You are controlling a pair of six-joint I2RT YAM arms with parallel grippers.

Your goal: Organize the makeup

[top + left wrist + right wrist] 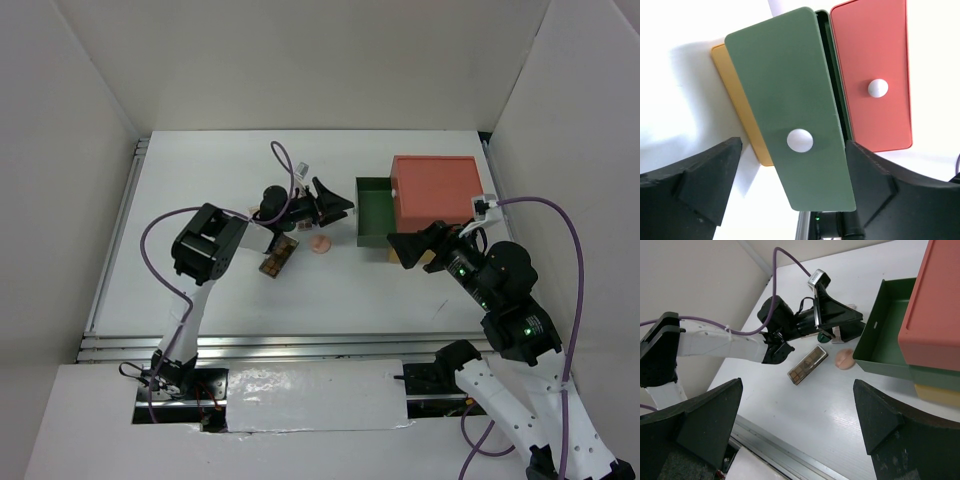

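left gripper [340,208] jaws apart, empty | right gripper [797,430] jaws apart, empty | palette [279,257], pink compact [320,244] mid-frame, left of green drawer [372,212]

Peach-pink compact [320,244], green drawer [374,213]

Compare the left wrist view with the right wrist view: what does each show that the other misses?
Left wrist only: the white knobs on the fronts of the green drawer and the red drawer.
Right wrist only: the left arm, a palette and a round peach compact lying on the table, and the inside of the pulled-out green drawer.
Both: the green drawer, the red drawer and the yellow drawer.
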